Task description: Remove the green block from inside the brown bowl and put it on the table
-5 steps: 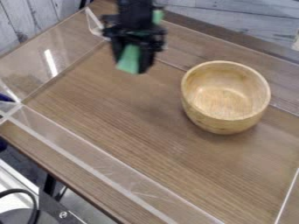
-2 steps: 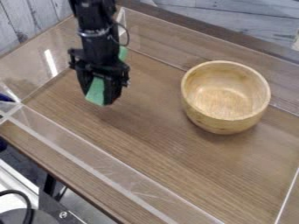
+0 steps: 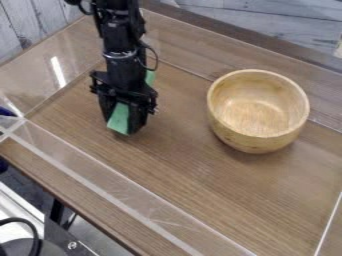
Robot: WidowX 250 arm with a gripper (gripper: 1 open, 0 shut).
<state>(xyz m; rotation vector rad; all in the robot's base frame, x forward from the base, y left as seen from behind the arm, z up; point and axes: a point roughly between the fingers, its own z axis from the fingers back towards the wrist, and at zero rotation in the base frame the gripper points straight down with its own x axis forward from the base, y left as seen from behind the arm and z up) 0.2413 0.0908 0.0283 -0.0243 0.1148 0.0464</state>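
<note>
Along the left edge runs a clear acrylic wall [image 3: 54, 150], glossy and thin, catching a pale glare where it meets the table [image 3: 201, 190]. The tabletop is brown, matte wood grain with long plank streaks running diagonally across the view.

Left of centre stands the black robot arm [image 3: 120, 40], a jointed column of dark, hard-edged segments reaching down from the top of the frame. Its gripper [image 3: 127, 120] points straight down, the two black fingers [image 3: 108, 106] pressed in against the sides of the green block [image 3: 123, 119]. The jaws are clamped on it, closed as far as the bar allows. The block is a flat-faced, bright green rectangular bar with a dull finish; only its lower part shows between the fingers. Its bottom end sits at or just above the tabletop; contact cannot be told from this view. It is well apart from the bowl and outside it.

On the right sits the brown bowl [image 3: 258, 110], round, light tan wood with thick walls, a smooth rounded rim and visible grain rings in its hollow. It rests upright on the table with nothing inside.
</note>
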